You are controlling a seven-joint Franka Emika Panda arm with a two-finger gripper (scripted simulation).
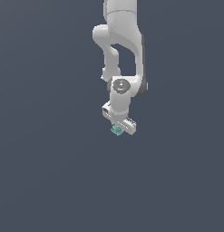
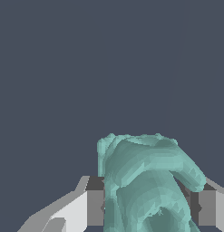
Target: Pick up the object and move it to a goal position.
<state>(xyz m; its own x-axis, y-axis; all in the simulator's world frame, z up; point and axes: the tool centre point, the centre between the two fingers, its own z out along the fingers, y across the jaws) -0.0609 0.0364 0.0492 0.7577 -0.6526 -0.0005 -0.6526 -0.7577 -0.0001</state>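
Gripper (image 1: 118, 128) clamped on the object (image 1: 116, 130): wrist view shows the teal lumpy object (image 2: 147, 181) filling the gap, 1 dark pad (image 2: 96, 201) pressed on 1 flank, the other pad (image 2: 200, 206) on the opposite flank. In the exterior view the object peeks out at about 7 o'clock of the hand, just under the finger bar. Whether it is lifted off the surface cannot be told; no shadow or ground line visible.

Step in hand, as judged: grasp made, carry phase. Next move calls for keeping the squeeze and translating to the goal; the knobbly shape could twist in the pads.

Around: Panda arm (image 1: 124, 31) rises toward 12 o'clock. Plain grey-blue ground (image 1: 41, 181) all around. No goal marker visible in either view, nothing visibly obstructing.
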